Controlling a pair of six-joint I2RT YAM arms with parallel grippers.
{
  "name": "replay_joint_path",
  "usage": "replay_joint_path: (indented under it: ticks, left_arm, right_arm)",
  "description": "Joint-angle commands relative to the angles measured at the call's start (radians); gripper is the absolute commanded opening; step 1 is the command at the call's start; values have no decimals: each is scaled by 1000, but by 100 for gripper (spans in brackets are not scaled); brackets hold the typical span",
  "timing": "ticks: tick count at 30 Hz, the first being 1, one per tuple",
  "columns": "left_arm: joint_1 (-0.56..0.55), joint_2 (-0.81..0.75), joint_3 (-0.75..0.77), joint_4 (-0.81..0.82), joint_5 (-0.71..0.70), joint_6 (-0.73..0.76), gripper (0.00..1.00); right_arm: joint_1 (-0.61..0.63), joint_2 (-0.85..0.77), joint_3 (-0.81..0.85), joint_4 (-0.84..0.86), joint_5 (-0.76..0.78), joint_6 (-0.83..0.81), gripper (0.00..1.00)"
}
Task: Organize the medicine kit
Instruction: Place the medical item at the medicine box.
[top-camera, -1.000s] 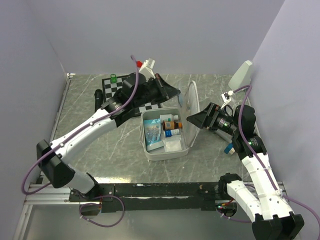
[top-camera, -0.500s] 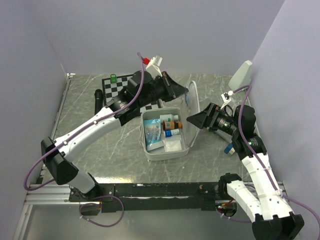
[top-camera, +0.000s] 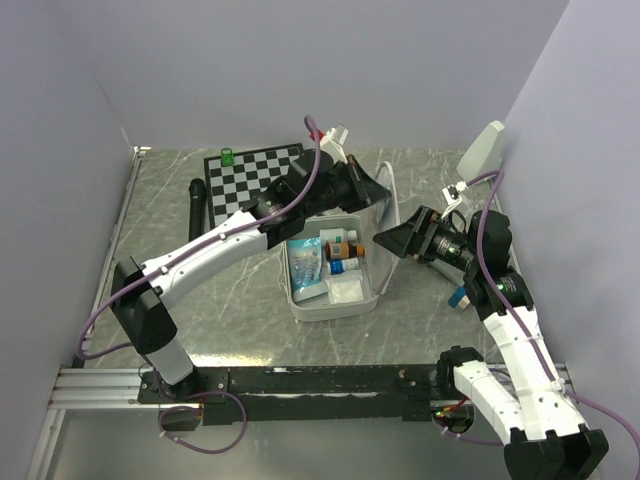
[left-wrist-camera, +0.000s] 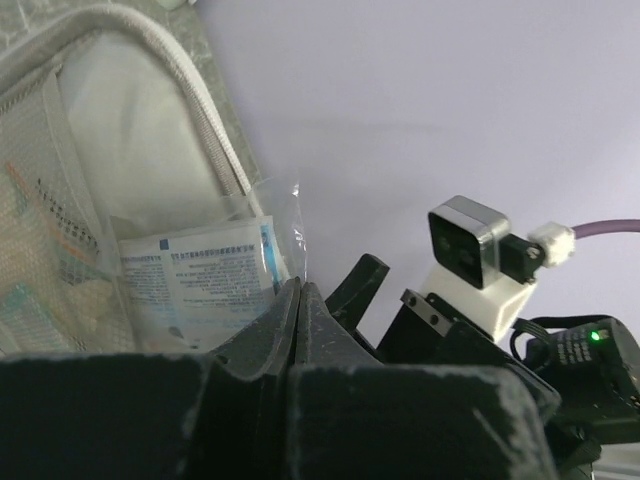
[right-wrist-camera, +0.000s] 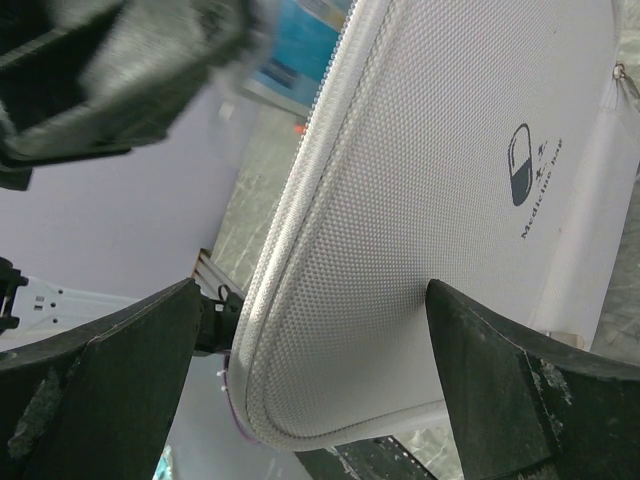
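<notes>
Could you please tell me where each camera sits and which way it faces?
Top external: above and behind, looking down at the medicine kit; left arm, right arm show.
Left wrist: along the shut left hand to a packet against the lid.
Right wrist: through the open right hand at the lid's pill logo.
All three share the lid.

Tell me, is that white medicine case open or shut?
Open. The medicine kit's lid stands upright along its right side, and small bottles and packets lie exposed in the tray.
</notes>
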Motion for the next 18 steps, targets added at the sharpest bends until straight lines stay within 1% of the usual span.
replay_joint_path:
  ticks: [1, 5, 8, 10, 11, 12, 14, 16, 18]
  left_arm:
    - [-15, 21, -7, 37, -16, -29, 1]
    - [-15, 58, 4, 5, -13, -35, 1]
    - [-16, 35, -1, 32, -33, -29, 1]
    - [-15, 35, 23, 15, -32, -12, 1]
    - [-15, 47, 42, -3, -16, 0, 5]
    - [-15, 58, 62, -30, -3, 6, 11]
    - [-16, 61, 64, -49, 20, 17, 35]
    - [-15, 26, 28, -37, 4, 17, 60]
    - [-10, -17, 4, -23, -31, 31, 74]
  right_arm:
    - [4, -22, 30, 40, -14, -12, 100]
    - [4, -28, 30, 30, -10, -21, 100]
    - [4, -33, 26, 28, -6, -24, 100]
    - [4, -38, 23, 26, -5, -25, 100]
    - [2, -38, 23, 26, -5, -25, 100]
    - [4, -38, 23, 26, -5, -25, 100]
    - [2, -38, 24, 28, -5, -27, 100]
    - [4, -38, 26, 26, -5, -27, 100]
    - [2, -39, 23, 25, -5, -27, 100]
